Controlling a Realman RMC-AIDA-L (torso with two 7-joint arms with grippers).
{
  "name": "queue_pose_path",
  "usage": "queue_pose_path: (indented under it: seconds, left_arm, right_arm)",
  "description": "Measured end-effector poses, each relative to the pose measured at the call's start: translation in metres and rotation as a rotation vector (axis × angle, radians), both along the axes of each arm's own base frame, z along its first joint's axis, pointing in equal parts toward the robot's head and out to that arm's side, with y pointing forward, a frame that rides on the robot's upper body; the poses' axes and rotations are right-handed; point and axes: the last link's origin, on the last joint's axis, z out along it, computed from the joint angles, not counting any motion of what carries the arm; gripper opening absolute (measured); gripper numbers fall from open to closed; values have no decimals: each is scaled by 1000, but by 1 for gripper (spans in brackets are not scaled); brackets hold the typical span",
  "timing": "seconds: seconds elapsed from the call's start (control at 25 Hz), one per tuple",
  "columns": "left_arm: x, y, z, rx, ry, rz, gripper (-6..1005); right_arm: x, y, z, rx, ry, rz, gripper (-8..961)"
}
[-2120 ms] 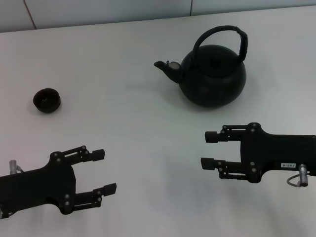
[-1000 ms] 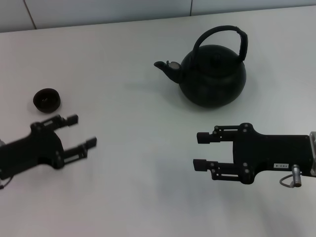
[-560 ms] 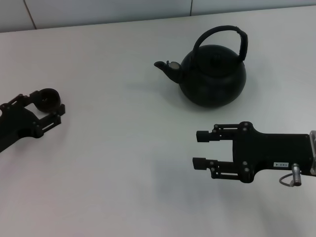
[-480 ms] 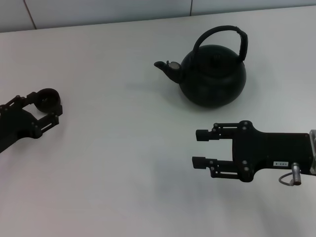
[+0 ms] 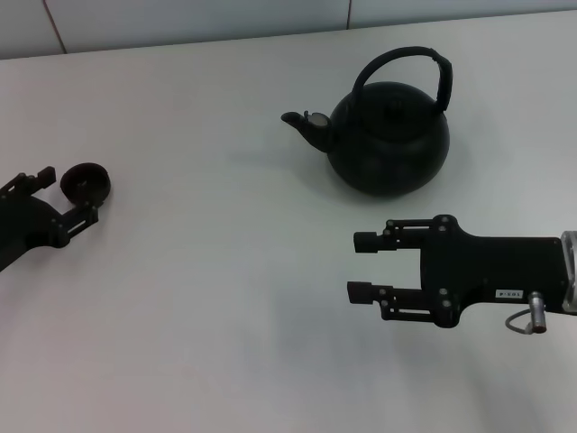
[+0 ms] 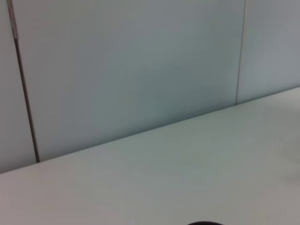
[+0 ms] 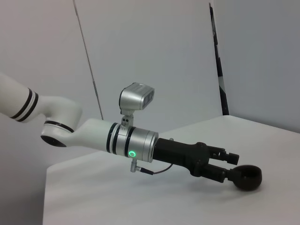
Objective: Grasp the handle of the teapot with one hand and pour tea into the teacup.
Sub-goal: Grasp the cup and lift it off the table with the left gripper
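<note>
The black teapot [image 5: 388,144] stands at the back right of the white table, its spout pointing left and its arched handle [image 5: 444,81] upright. The small black teacup [image 5: 87,180] sits at the far left. My left gripper [image 5: 68,193] is open, its fingertips at the cup's near side, one on each side of its edge. The right wrist view shows this gripper [image 7: 230,165] with the cup [image 7: 246,178] just ahead of its tips. My right gripper [image 5: 356,266] is open and empty, hovering nearer me than the teapot. No tea is visible.
The white table [image 5: 225,298] stretches between the cup and the teapot. A pale panelled wall [image 6: 140,70] stands behind the table. The left arm's white and silver links [image 7: 93,136] reach in from the side.
My left gripper has swung from the near left up to the teacup. My right gripper has crept a little to the left. Teapot and cup have not moved.
</note>
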Motion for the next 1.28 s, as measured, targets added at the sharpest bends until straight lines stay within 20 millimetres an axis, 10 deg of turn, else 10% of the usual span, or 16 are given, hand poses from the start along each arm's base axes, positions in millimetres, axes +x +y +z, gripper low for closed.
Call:
queue_pose_path:
  seconds: [1.28]
  left_arm:
    - [4, 13, -10, -21, 58, 7, 698]
  right_arm:
    - [-5, 8, 4, 16, 10, 15, 597]
